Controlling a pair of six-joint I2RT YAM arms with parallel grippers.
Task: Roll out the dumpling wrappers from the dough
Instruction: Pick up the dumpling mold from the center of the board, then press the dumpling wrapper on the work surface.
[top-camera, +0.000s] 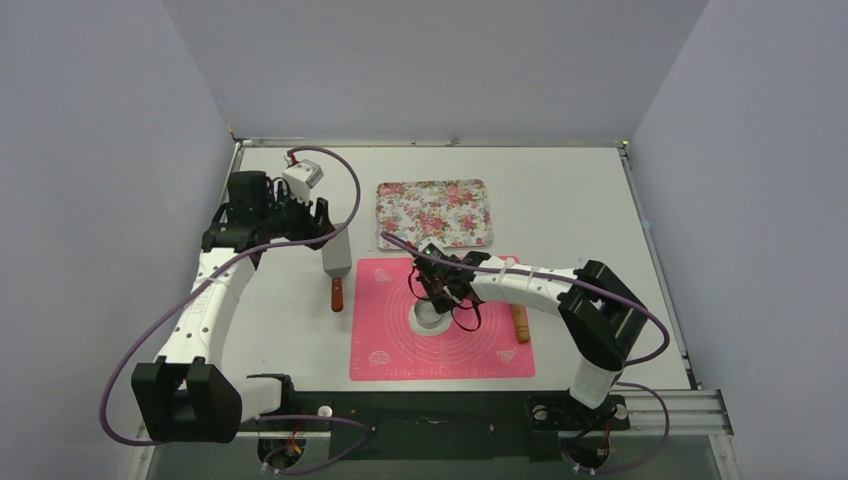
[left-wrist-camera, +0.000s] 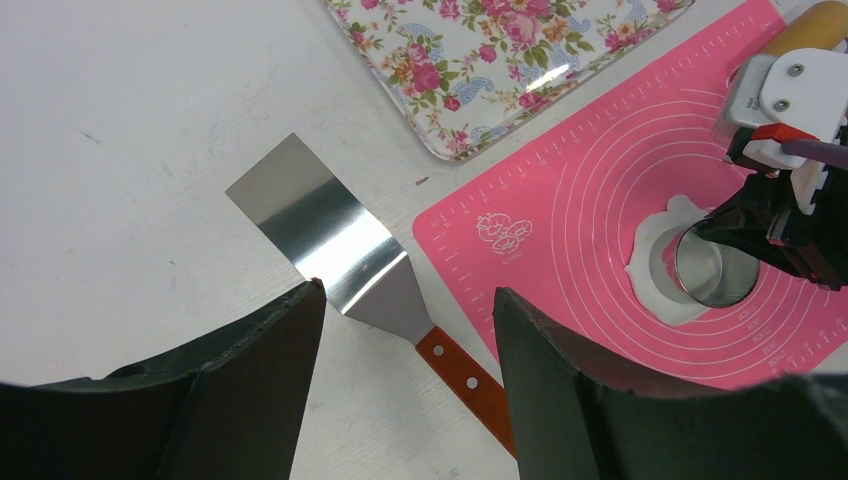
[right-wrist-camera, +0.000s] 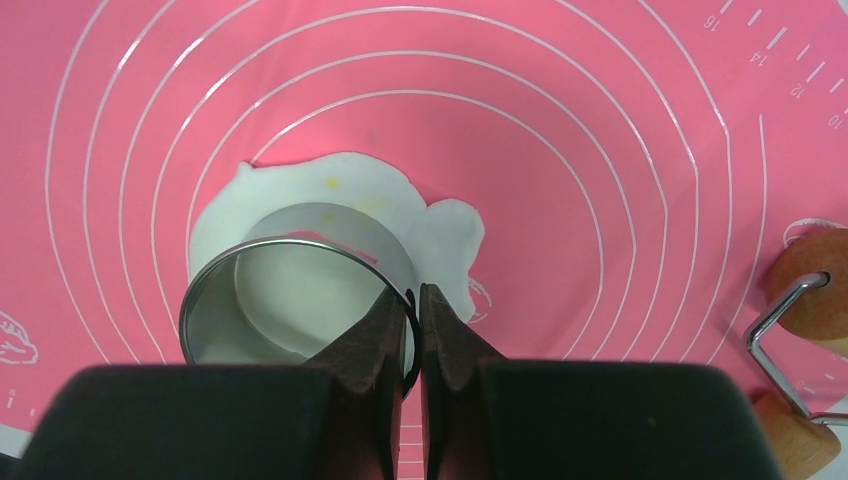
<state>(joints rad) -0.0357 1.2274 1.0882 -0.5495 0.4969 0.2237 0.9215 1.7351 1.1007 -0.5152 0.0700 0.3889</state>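
**Cutter down on the dough, disc not yet freed**

The step in hand is cutting, not rolling. The dough lies flattened to a small irregular sheet near the middle of the pink mat. The ring cutter stands upright on it, with a ragged margin of dough showing around most of its rim. The round patch inside the ring is the coming dumpling wrapper. Whether the edge has gone right through the sheet I cannot tell from these views.

The right claw is pressed together on the near wall of the cutter, pinching the thin metal between its fingertips. The right arm reaches forward and to the left across the mat, wrist tilted down over the dough. The rolling pin lies on the mat beside its forearm.

The left claw is spread wide and holds nothing. It hangs above the spatula, which rests on the white surface just off the mat's left edge. That arm is folded back toward the far left corner.

The next move probably calls for firm downward pressure, perhaps a slight twist, then a straight lift so the disc stays on the mat. After that the spatula could carry it to the floral tray, which lies beyond the mat.
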